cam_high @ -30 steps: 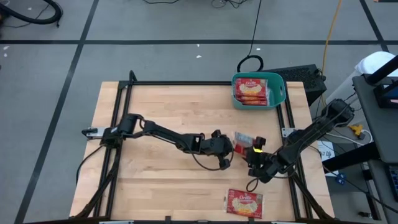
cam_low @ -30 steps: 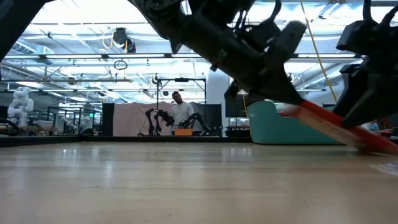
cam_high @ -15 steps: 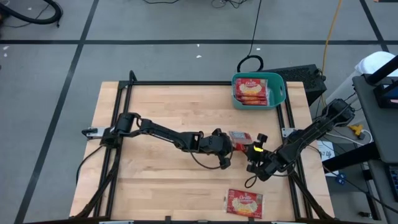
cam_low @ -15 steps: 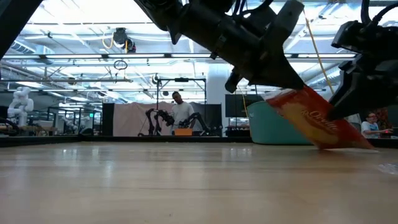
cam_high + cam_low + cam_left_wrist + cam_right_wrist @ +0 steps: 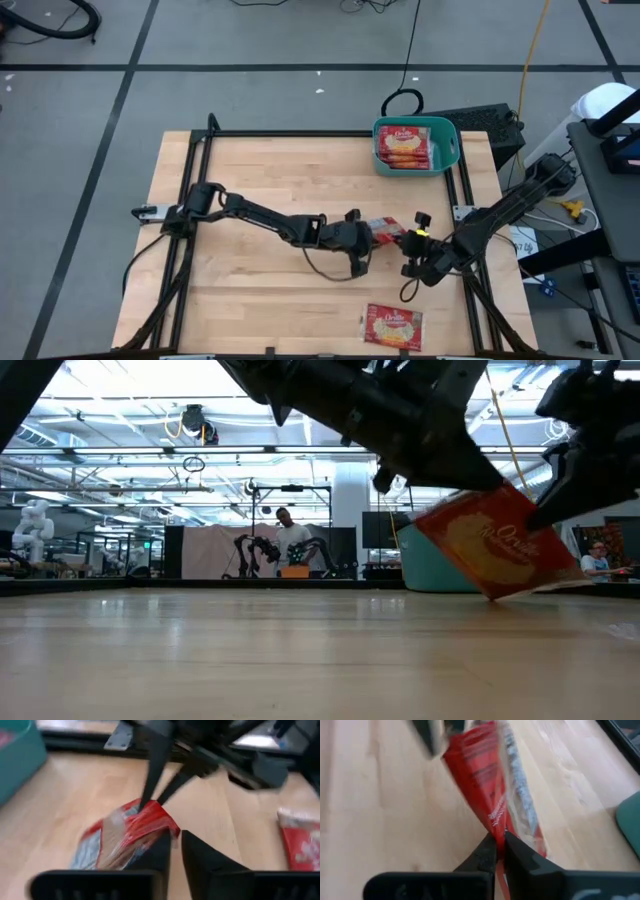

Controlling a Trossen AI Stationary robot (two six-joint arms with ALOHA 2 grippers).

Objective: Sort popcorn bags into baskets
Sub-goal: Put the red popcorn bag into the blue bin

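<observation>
**High view: both grippers on one bag at mid-table**

High view, from the left: the left arm reaches across the table (image 5: pixel 240 170) to its middle, where the left gripper (image 5: pixel 368 234) pinches one end of a red popcorn bag (image 5: pixel 388 229). The right gripper (image 5: pixel 410 243), coming in from the right edge, is closed on the bag's other end. In the low view the bag (image 5: pixel 495 545) hangs tilted between the two arms, clear of the tabletop, its popcorn face toward the camera.

The left wrist view shows the left gripper's fingers (image 5: pixel 197 862) narrowed onto the bag's (image 5: pixel 131 836) edge, with the other gripper's fingers gripping its far corner. The right wrist view shows the right gripper (image 5: pixel 500 851) clamped tight on a thin edge of the bag (image 5: pixel 487 802).

A second bag (image 5: pixel 394 326) lies flat near the table's front edge, well apart from the arms. At the far right corner sits the teal basket (image 5: pixel 448 148) with several bags stacked in it.
</observation>
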